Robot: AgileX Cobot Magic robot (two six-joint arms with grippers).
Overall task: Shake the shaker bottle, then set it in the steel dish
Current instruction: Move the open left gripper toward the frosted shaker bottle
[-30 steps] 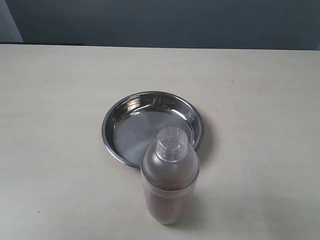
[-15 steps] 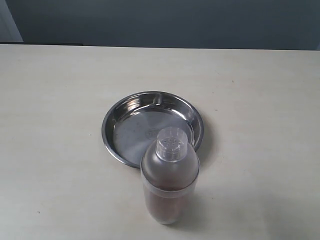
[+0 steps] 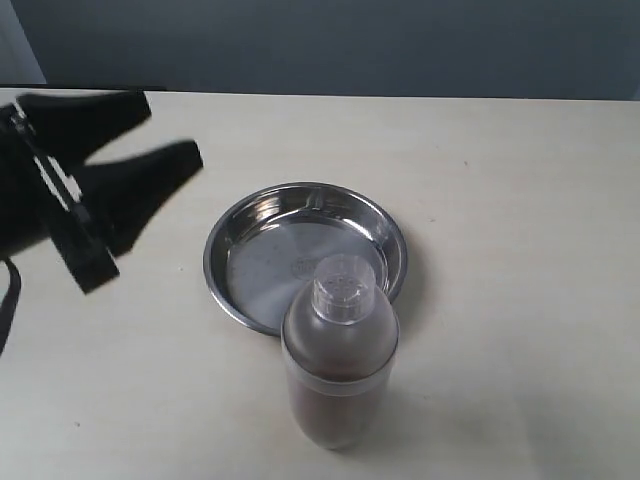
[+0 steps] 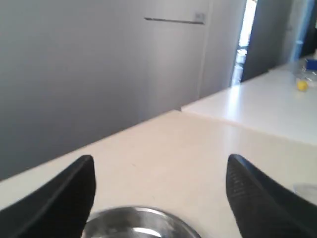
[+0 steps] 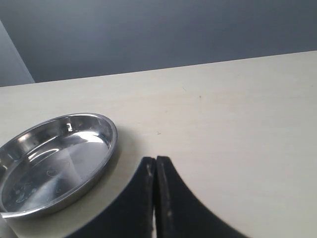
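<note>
You have one shaker bottle (image 3: 340,350), frosted and translucent with a domed shoulder, a small clear cap and a brownish fill showing through its wall. It stands upright on the pale worktop (image 3: 520,200), on the near side of the steel dish (image 3: 262,262). Its upper part overlaps the dish's near rim in the exterior view, so you cannot tell whether the two touch. The dish is a single shallow round plate, shiny, with a raised rim and a small stamped mark at the centre of its flat bottom. Nothing lies in it. The worktop's far edge runs straight against a dark wall, and bare surface stretches to the right of the dish and behind it. The bottle's base sits close to the bottom edge of the exterior view. Your left fingers (image 3: 160,165) are spread wide apart with nothing between them, to the left of the dish and well apart from the bottle. From the left wrist view those fingers (image 4: 69,193) frame the dish's rim (image 4: 133,223). Your right fingers (image 5: 166,198) are pressed together, holding nothing, with the dish (image 5: 54,163) near them. That makes two sets of fingers, one bottle and one dish.
</note>
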